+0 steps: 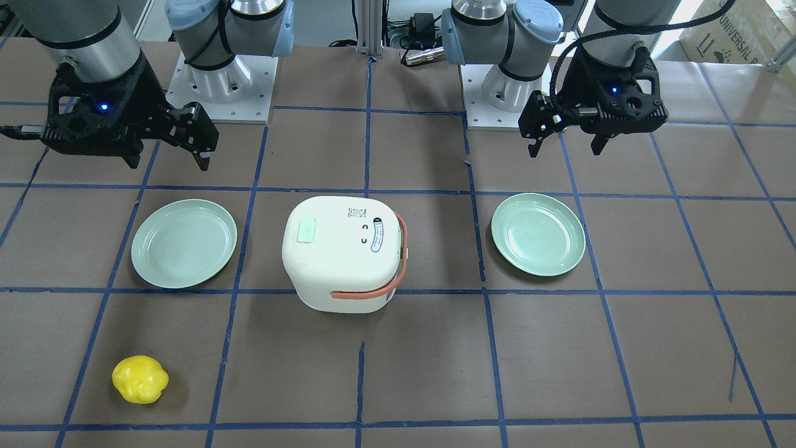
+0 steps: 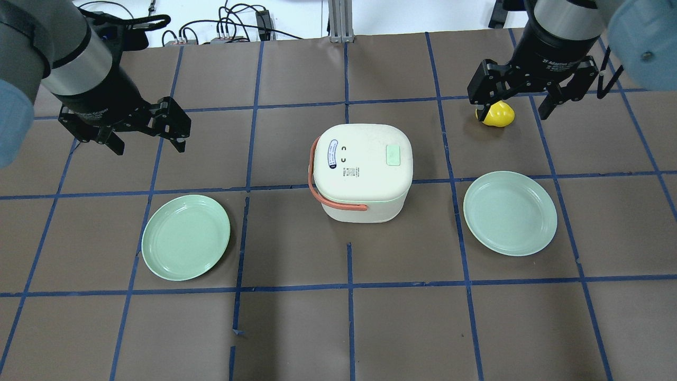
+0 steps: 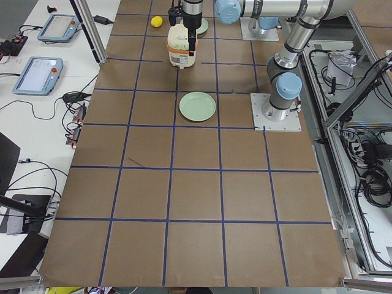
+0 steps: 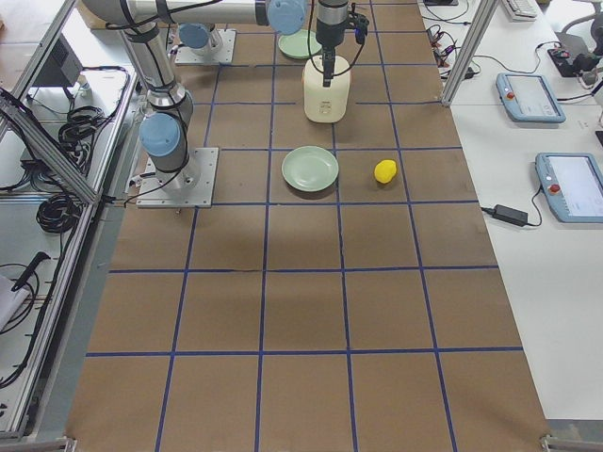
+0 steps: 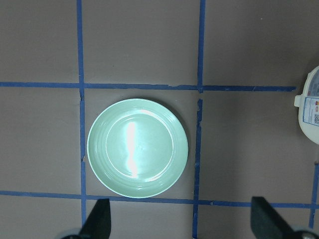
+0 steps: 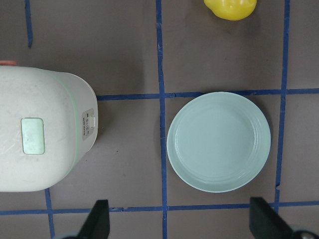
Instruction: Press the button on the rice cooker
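The white rice cooker point(image 1: 342, 249) with an orange handle stands mid-table; it also shows in the overhead view point(image 2: 362, 169). Its pale green button point(image 1: 306, 230) sits on the lid toward my right arm's side, and shows in the overhead view point(image 2: 393, 155) and the right wrist view point(image 6: 33, 135). My right gripper point(image 2: 521, 103) hangs open and empty above the table, beyond and to the right of the cooker. My left gripper point(image 2: 145, 129) hangs open and empty, well to the left of the cooker. In the left wrist view only the cooker's edge point(image 5: 311, 107) shows.
A green plate point(image 2: 185, 237) lies left of the cooker, under my left gripper's camera point(image 5: 137, 148). Another green plate point(image 2: 510, 212) lies right of it point(image 6: 218, 141). A yellow lumpy fruit point(image 2: 500, 114) lies on the table beyond the right-hand plate, at the far right.
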Motion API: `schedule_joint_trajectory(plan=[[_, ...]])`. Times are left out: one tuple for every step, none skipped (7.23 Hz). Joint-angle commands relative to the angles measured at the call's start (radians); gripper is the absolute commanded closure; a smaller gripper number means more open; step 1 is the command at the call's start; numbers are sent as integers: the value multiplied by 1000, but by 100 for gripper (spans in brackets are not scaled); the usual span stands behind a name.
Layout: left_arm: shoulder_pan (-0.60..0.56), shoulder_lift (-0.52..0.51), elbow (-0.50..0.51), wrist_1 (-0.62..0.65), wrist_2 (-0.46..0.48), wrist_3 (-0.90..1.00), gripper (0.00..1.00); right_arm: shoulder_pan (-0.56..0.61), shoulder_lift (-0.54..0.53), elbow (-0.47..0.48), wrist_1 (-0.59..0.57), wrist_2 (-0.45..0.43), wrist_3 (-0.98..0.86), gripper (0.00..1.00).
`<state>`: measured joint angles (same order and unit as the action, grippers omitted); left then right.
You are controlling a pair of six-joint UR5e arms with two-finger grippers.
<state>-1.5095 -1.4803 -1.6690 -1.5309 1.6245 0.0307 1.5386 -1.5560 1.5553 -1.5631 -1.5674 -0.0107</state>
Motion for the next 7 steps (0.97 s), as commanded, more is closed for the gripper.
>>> schedule_joint_trajectory(plan=[[0, 0, 0, 0, 0, 0, 0, 1, -3, -1, -3, 1, 0, 0], [0, 0, 0, 0, 0, 0, 0, 1, 2, -1, -3, 0, 0, 0], [0, 0, 0, 0, 0, 0, 0, 0, 4, -1, -3, 1, 0, 0], [0, 0, 0, -2, 0, 0, 0, 0, -1, -1, -3, 1, 0, 0], [0, 0, 0, 0, 0, 0, 0, 1, -1, -1, -2, 0, 18, 0], [0, 0, 0, 0, 0, 0, 0, 0, 2, 0, -2, 0, 17, 0], [0, 0, 0, 0, 0, 0, 0, 1, -3, 0, -3, -3, 17, 0]])
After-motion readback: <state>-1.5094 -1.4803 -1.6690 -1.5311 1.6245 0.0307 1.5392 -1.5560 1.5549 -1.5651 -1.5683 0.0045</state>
